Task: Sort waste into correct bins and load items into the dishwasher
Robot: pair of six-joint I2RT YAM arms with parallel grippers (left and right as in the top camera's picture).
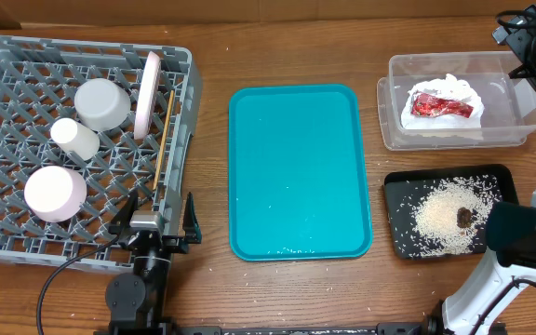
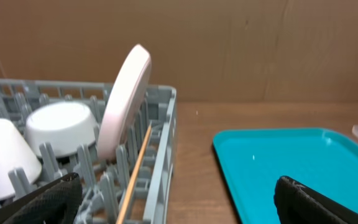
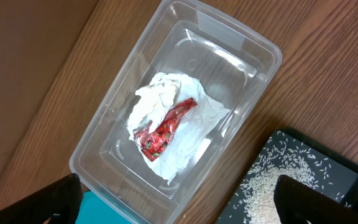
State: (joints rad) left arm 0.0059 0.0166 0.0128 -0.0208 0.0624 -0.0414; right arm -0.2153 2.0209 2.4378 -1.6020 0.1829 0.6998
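Nearest the table's front edge: left gripper (image 1: 161, 207), fingers spread wide and empty, poised at the front right corner of the grey dish rack (image 1: 82, 42). Level with it, on the right: black tray (image 1: 394, 186) holding scattered rice (image 1: 435, 219) and one brown bit (image 1: 462, 217). Centre: teal tray (image 1: 296, 140), bare except for a few pale specks (image 1: 282, 249) by its front rim, too small to identify. Within the rack, front to back: pale round dish (image 1: 55, 193), small cup (image 1: 74, 137), white bowl (image 1: 102, 102), chopsticks (image 1: 163, 140) along the right wall, large plate (image 1: 148, 93) standing on edge. Farthest: clear tub (image 1: 463, 58) with crumpled napkin (image 3: 160, 93) and red wrapper (image 3: 163, 127) inside; right gripper (image 3: 179, 208) above it, likewise wide and empty. Sorting and loading judged essentially complete; for the step in hand, lift straight up clear of the tub rim before pulling away, and check the specks.
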